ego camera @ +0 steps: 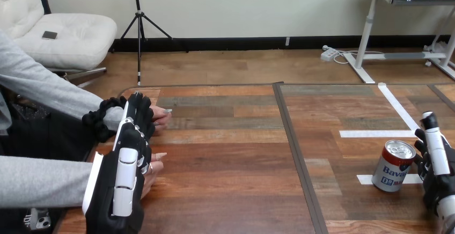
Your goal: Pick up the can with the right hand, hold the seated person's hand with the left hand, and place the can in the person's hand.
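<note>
A dark seam [296, 148] crosses the wooden tabletop [230, 159] from far edge to near edge. Right of it, 3 white tape strips [375, 133] lie flat near the right edge, 1 slanting from the far edge.

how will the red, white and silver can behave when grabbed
The red, white and silver can looks like smooth thin metal, so it is probably slippery and may dent under a hard squeeze. Standing upright on a narrow base, it may tip if nudged high, then roll.
</note>
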